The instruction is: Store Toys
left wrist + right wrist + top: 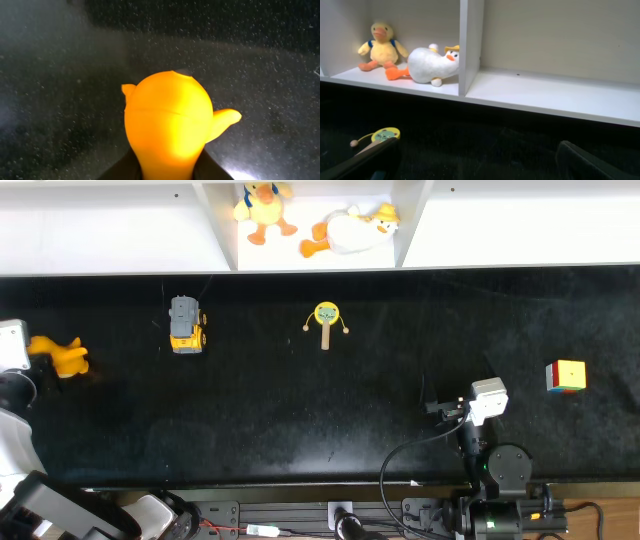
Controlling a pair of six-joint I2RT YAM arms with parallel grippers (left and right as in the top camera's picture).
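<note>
Clamping an orange toy [167,120] in the left gripper [167,172], both fingers pressed against its lower body, rounded top and two small side nubs bulging out past the fingertips. Positioned at the far left of the black table [300,430], well apart from the other toys. Not possible to tell whether the toy is resting on the table or being held clear of it.

Idling with the right gripper [479,150] — fingers spread wide, nothing between them, parked well above the table near its own base and facing the white shelf [120,230].

Lying loose on the table: a yellow truck [186,325], a rattle drum [326,320] near the middle, a colour cube [566,376] far right. Sitting in the shelf's middle compartment already: a yellow duck plush [264,208], upright, and a white duck plush [350,230] on its side just beside it.

Judging the step in hand as pick made, transport pending — roughly a third of the toys stored, four to go.

Next move, as judged: raising the orange toy high enough to clear the shelf's front edge, carrying it away from the arm's base toward the shelf, the left compartment being nearest, and loosening the fingers only once the toy is fully inside and resting on the shelf floor. Watching for slip — rounded, smooth-looking body, held low.
</note>
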